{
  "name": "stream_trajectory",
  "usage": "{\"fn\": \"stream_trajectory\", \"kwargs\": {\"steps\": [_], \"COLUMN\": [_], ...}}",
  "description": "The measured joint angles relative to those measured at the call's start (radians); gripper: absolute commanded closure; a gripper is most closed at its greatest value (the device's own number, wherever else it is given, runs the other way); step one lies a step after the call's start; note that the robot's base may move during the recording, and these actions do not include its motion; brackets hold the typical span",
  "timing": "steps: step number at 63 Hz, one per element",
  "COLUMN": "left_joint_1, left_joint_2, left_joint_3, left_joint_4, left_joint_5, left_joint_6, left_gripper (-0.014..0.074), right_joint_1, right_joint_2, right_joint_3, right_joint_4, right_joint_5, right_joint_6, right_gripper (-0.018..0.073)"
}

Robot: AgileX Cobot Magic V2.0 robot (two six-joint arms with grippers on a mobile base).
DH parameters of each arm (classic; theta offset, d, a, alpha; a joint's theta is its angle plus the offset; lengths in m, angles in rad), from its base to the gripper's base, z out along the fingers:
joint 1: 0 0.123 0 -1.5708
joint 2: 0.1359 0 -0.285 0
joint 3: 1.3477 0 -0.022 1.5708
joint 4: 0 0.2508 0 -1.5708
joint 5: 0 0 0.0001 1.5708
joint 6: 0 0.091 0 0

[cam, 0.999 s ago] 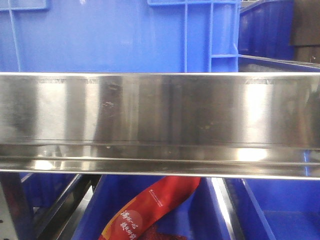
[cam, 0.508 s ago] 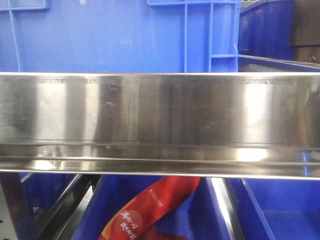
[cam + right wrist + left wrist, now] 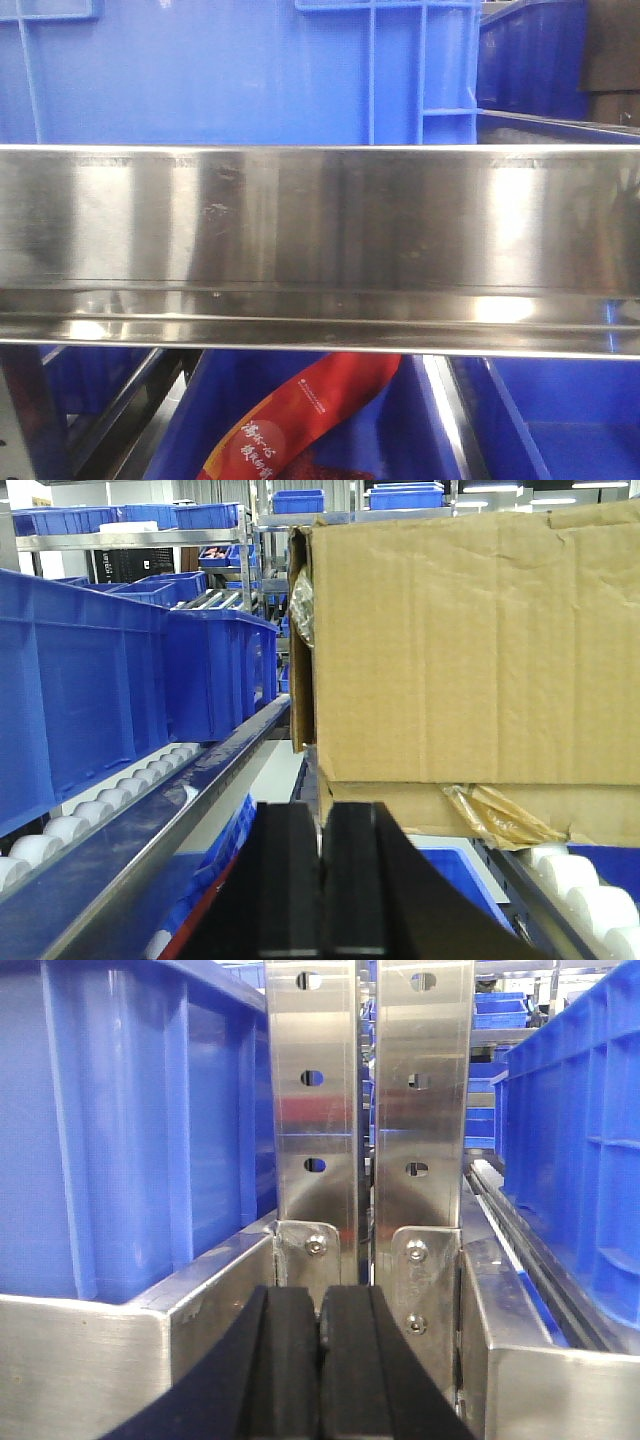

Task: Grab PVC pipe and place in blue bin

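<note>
Pipe isn't visible in any view. Left gripper [image 3: 320, 1360], bottom centre, faces steel posts [image 3: 365, 1110] w/ jaws pressed together, empty. Right gripper [image 3: 320, 880] likewise closed, empty, below the cardboard box [image 3: 470, 650]. Best first step: locate the pipe, then open jaws before approaching.

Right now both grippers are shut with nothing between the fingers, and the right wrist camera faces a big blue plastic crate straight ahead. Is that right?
Not quite. The right wrist view faces a brown cardboard box straight ahead; the blue bins sit off to its side. The rest holds: left gripper and right gripper are both shut on nothing.
</note>
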Motion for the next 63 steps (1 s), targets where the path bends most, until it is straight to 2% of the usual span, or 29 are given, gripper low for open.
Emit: {"fn": "stream_trajectory", "kwargs": {"steps": [63], "left_joint_1": [0.000], "left_joint_2": [0.000], "left_joint_3": [0.000], "left_joint_4": [0.000], "left_joint_5": [0.000], "left_joint_6": [0.000], "left_gripper": [0.0707], "right_joint_1": [0.000], "right_joint_2": [0.000], "right_joint_3": [0.004], "right_joint_4": [0.031], "right_joint_5": [0.022], "right_joint_6": [0.006], "right_gripper": [0.0721]}}
